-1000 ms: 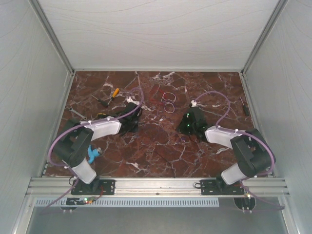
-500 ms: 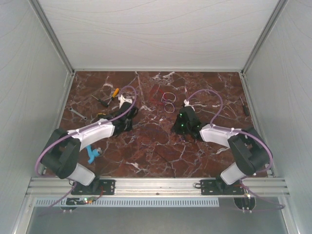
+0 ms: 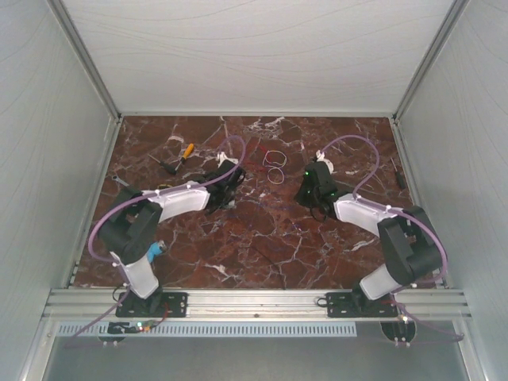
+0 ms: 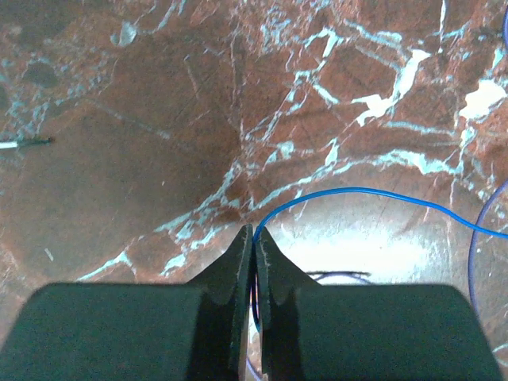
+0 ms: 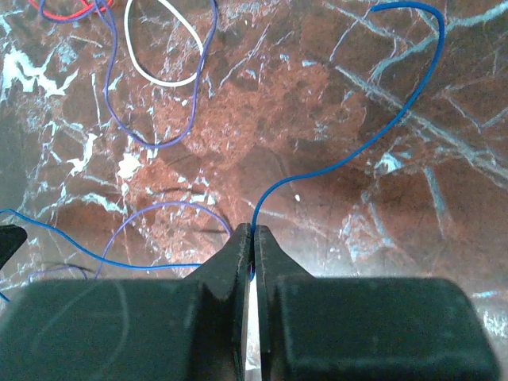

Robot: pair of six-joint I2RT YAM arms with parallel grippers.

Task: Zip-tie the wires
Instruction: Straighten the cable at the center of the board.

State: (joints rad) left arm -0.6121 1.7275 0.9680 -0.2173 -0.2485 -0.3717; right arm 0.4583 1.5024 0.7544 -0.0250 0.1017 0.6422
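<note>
The wires (image 3: pixel 272 165) lie as thin loops on the red marble at the middle back. The right wrist view shows a whitish loop (image 5: pixel 163 49), a purple loop (image 5: pixel 151 119) and a bit of red strand (image 5: pixel 62 13). My left gripper (image 3: pixel 228 181) is just left of the loops. It is shut (image 4: pixel 254 236) on a thin blue wire (image 4: pixel 357 190) that arcs away to the right. My right gripper (image 3: pixel 316 186) is just right of the loops, also shut (image 5: pixel 252 232) on a blue wire (image 5: pixel 349 155) that curls upward. Whether both hold the same strand, I cannot tell.
A yellow-handled tool (image 3: pixel 187 150) and a dark tool (image 3: pixel 164 165) lie at the back left. A blue object (image 3: pixel 155 251) sits by the left arm's base, and a small tool (image 3: pixel 399 172) lies near the right wall. A thin white-and-dark stick (image 4: pixel 20 144) shows at the left.
Both grippers have moved away from the bases toward the wire loops. The left arm swung its elbow in and reached right. Both stayed shut.
</note>
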